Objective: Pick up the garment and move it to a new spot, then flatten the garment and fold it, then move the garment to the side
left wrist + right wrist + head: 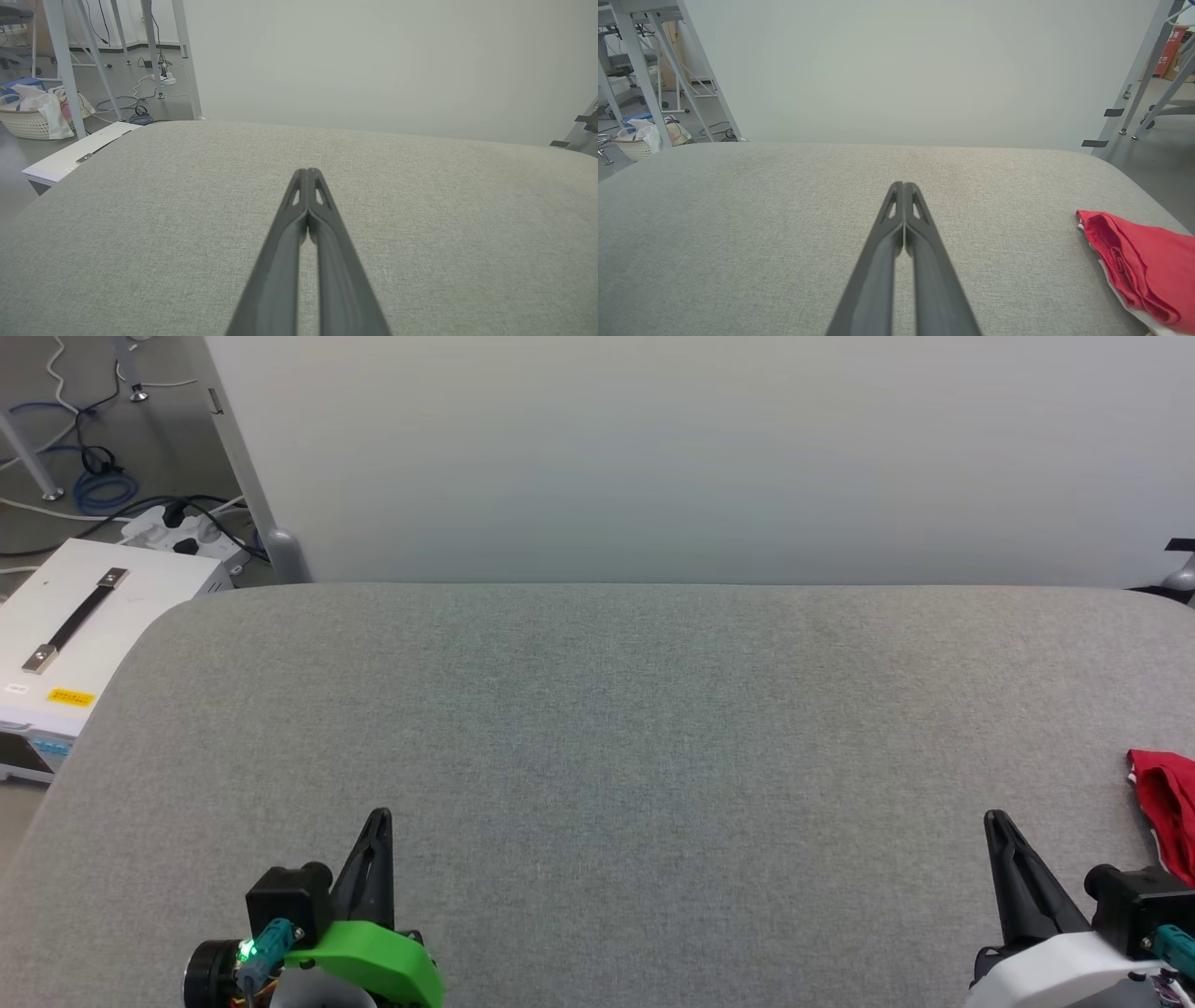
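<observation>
The garment point(1167, 807), red with a white edge, lies bunched at the far right of the grey padded table point(616, 709); in the right wrist view the garment point(1139, 263) sits to the lower right of my fingers, apart from them. My left gripper point(378, 817) rests at the lower left, shut and empty, its fingers point(299, 219) pressed together over bare cloth. My right gripper point(994, 819) stands at the lower right, shut and empty, a short way left of the garment. Its tips point(903, 186) meet above the table surface.
A pale wall panel point(700, 457) rises behind the table. Left of the table stands a white box with a black handle point(84, 616), with cables and a power strip point(177, 527) on the floor. A laundry basket point(32, 116) and metal frame legs point(1134, 84) stand farther out.
</observation>
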You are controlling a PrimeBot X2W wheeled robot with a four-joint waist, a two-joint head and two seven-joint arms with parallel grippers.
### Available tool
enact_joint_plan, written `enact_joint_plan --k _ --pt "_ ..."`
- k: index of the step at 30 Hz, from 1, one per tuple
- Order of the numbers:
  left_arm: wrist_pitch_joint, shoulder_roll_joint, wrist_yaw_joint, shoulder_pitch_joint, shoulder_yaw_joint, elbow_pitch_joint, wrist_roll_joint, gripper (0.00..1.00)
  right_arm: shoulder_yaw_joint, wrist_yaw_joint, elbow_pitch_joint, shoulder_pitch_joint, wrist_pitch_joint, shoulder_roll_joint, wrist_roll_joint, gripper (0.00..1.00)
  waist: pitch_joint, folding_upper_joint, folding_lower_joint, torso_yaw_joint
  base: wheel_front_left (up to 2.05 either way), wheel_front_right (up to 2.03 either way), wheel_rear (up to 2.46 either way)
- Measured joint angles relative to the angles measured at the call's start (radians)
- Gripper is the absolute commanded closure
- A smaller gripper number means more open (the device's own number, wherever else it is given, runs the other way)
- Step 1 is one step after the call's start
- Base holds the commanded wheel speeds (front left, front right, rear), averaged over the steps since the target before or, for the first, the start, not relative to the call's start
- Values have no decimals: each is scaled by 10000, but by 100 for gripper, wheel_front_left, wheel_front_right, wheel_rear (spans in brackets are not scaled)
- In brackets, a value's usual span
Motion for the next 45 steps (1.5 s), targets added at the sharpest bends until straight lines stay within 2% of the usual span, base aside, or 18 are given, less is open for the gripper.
enact_joint_plan --k 45 --pt "840 -744 -454 0 1047 -673 1563 100 186 0 631 -625 -4 13 -525 100 256 0 0 -129 0 0 0"
